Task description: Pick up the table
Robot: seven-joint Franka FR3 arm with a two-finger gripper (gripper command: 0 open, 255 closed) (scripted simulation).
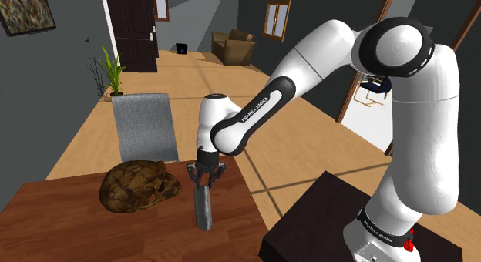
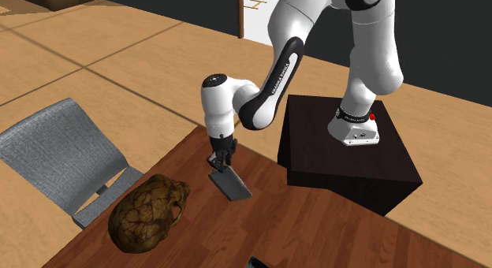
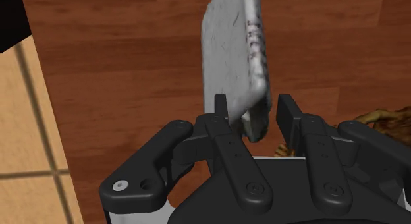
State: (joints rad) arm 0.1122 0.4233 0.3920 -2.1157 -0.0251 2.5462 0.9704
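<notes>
Near tabletop [image 1: 62,222] edge, claw [image 1: 206,179] clasping grey slab [image 1: 203,207]

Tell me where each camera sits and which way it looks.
Shoulder view: beside the black stand, looking down over the brown wooden table; white arm and black end effector show.
Second exterior view: across the table, facing the stand; the arm shows.
Wrist view: on the hand, looking down past its black fingers at the table.
All share the grey flat slab in the end effector.
</notes>
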